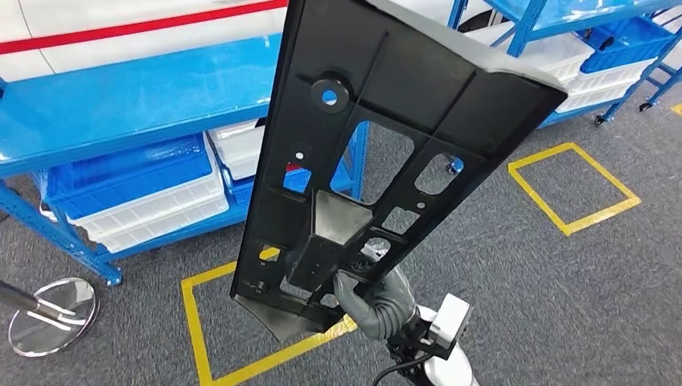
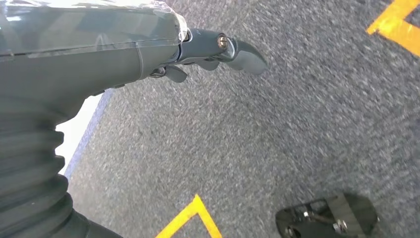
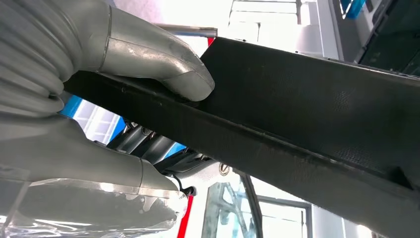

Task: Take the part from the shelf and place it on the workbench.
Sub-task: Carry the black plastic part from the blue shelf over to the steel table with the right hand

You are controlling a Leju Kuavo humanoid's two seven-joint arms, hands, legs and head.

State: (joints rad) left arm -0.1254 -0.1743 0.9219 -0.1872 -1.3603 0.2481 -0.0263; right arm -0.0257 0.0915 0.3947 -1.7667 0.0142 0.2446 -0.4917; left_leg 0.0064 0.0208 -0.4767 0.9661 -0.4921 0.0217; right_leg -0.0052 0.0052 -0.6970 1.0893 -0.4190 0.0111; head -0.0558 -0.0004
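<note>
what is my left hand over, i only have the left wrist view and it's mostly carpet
Observer: The left hand holds nothing. The right hand carries a long black panel, gripped at its lower end.
Operator: how is the panel sitting
Observer: Held up on end, leaning away to the right, its ribbed back with cutouts facing the head camera.
Operator: is the grip a real one
Observer: In the right wrist view the thumb presses on one face of the panel's edge and the fingers are on the other.
Operator: what's behind it
Observer: A blue shelf with blue and white bins under it.
</note>
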